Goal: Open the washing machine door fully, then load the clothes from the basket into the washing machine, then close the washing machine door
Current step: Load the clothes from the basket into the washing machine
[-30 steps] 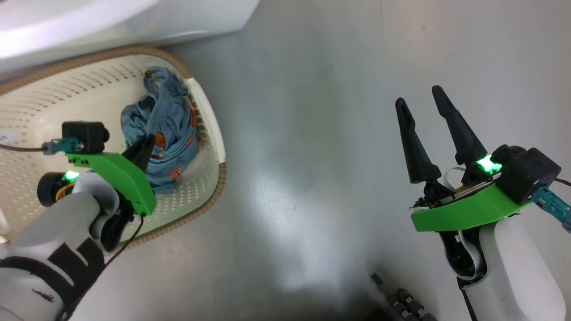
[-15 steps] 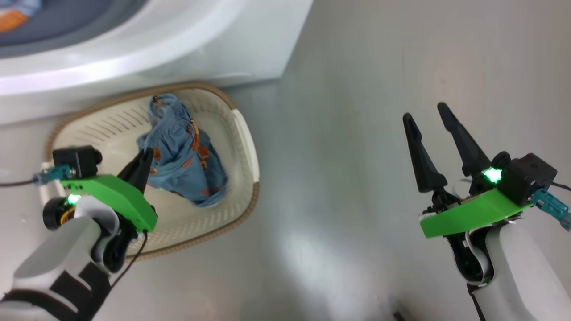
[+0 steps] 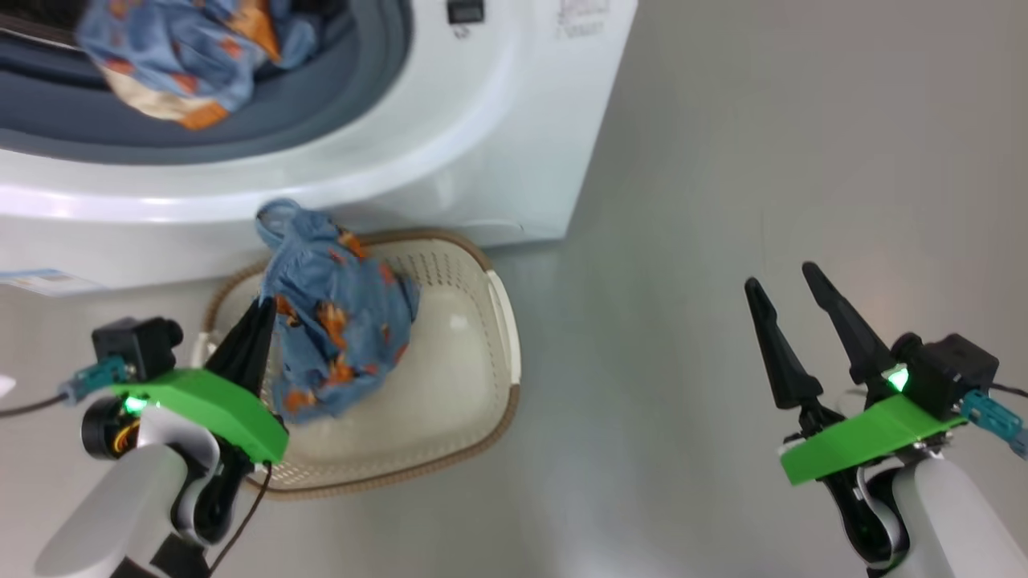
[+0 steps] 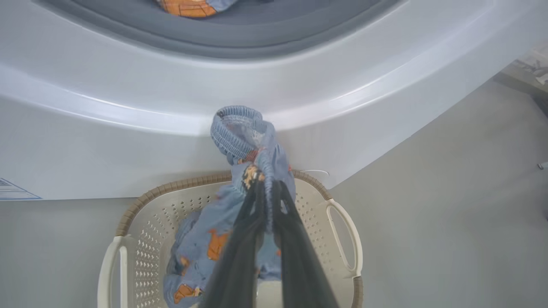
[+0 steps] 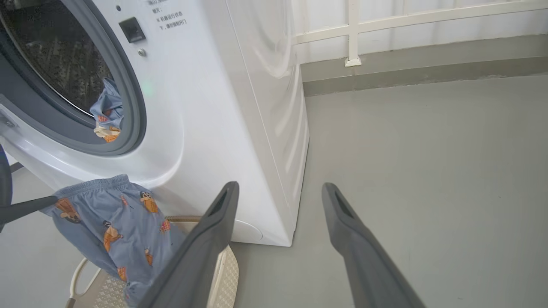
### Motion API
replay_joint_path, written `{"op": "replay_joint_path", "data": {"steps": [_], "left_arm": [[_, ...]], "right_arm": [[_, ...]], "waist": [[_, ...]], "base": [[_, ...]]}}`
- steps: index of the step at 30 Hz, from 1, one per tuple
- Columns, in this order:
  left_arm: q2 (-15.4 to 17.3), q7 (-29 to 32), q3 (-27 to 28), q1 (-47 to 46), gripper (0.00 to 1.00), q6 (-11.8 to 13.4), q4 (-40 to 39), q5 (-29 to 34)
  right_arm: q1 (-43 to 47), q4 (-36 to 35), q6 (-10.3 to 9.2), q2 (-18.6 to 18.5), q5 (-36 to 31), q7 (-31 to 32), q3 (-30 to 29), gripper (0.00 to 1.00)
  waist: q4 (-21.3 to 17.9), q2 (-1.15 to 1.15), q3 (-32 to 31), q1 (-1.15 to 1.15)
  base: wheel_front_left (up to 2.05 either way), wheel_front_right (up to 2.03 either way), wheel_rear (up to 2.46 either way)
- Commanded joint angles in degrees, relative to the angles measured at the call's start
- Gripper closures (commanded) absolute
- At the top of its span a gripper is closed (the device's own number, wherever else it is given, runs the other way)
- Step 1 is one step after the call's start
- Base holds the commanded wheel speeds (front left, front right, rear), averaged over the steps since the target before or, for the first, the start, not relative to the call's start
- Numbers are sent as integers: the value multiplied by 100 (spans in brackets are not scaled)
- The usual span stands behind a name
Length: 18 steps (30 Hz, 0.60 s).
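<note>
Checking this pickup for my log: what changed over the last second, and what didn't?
The left gripper, shut on the blue printed garment, lifted it off the basket floor; it hangs over the basket. The head view tilted up toward the washing machine. The right gripper stayed open, idle.

A smooth pale grey floor [image 3: 723, 160] with a soft sheen spreads across the scene, carrying broad, blurred bright reflections. In the right wrist view its far edge meets a darker grey skirting band [image 5: 428, 70]. Above the band stands a white frame of flat bars [image 5: 352, 32], whose one upright post ends in a small foot plate at the band's top. At the right edge of the left wrist view a dark, blurred object [image 4: 528, 70] lies low by the floor, too unclear to name.
</note>
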Motion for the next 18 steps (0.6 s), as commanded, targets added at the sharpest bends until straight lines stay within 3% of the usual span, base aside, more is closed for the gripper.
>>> {"op": "replay_joint_path", "data": {"steps": [1, 18], "left_arm": [[202, -42, 297, 108, 100, -9, -153, 104], [222, -42, 2151, 1396, 100, -9, -1458, 1514]], "right_arm": [[184, -100, 9, -53, 58, -69, 115, 0], [806, -79, 9, -206, 183, -69, -92, 0]], "waist": [[252, 0, -396, 0], [455, 0, -1154, 0]], "base": [[0, 0, 0], [0, 0, 0]]}}
